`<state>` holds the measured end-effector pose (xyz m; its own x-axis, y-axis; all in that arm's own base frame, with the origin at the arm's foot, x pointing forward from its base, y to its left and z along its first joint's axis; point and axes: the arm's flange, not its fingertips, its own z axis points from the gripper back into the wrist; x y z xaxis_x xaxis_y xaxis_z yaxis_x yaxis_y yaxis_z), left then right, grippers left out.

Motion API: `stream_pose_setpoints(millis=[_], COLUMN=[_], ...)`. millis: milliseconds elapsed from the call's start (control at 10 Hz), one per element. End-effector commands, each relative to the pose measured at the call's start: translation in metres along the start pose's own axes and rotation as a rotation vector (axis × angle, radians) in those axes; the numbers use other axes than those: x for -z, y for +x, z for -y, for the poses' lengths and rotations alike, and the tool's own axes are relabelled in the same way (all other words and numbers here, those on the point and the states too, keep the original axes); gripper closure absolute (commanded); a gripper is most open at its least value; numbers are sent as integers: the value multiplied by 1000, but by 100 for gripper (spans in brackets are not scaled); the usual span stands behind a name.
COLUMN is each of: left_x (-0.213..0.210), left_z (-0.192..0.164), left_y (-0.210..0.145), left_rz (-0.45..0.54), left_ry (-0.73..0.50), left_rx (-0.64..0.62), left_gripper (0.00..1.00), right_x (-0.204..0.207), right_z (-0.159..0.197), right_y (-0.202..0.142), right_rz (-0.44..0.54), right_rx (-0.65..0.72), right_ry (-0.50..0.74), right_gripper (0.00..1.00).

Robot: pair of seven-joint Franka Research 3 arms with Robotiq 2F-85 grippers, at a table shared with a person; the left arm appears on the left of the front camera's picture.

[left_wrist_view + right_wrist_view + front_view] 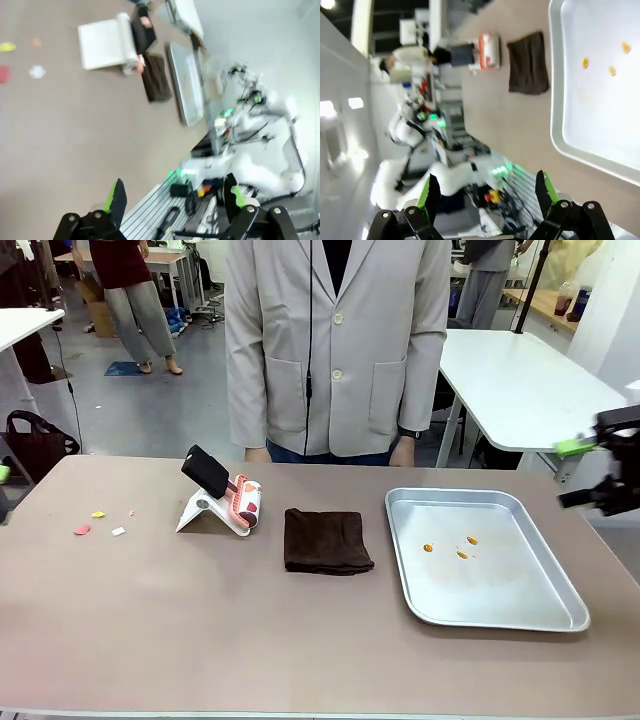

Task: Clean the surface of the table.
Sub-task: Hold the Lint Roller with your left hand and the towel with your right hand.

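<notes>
Stretching across the front view, table (300,640) with taupe top and pale edge, its near side bare. Toward its left end, small scraps (82,530) in red, yellow and white, loosely scattered. Right of those, roller (246,502) propped on a white stand (200,512), black handle (205,470) raised up and to the left. Just right of that, dark brown cloth (325,540), folded flat, apart from both roller and tray. On the right part, metal tray (500,590) lying flat, three orange bits (462,553) near its middle. Behind the far edge, person (335,340) in a pale jacket, standing close against the table. Off the table's right end, right gripper (578,473), near the tray's far corner and touching nothing. Seen from its own wrist, that gripper (487,192) spread wide with nothing between the fingers, tray and cloth lying beyond. Seen from the other wrist, left gripper (172,197) likewise spread wide and empty, near the table's edge, with scraps, stand, cloth and tray farther off on the top.
</notes>
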<state>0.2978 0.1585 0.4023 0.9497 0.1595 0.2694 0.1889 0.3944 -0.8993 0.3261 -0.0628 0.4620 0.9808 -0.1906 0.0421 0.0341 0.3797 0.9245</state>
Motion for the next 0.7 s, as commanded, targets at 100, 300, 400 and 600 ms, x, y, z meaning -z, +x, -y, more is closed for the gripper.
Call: stream_pose_setpoints(millis=[100,300,400,600], left_x=[6,35,46,-3], left_z=[-30,-9,2,-38], left_y=[-4,-11,-15,10], left_rz=[163,254,298,202], left_ry=[-88,-62,18,-78], left_rx=[-112,-145,-134,-150], left_gripper=[0,0,0,0], right_x=[-54,-78,-82,-96], right_z=[63,95,104,85], right_y=[-20,-26,-30,-13], right_rz=[209,304,361,272], right_rx=[49,140,129,139], right_ry=[158,166,127,139], right_gripper=[0,0,0,0])
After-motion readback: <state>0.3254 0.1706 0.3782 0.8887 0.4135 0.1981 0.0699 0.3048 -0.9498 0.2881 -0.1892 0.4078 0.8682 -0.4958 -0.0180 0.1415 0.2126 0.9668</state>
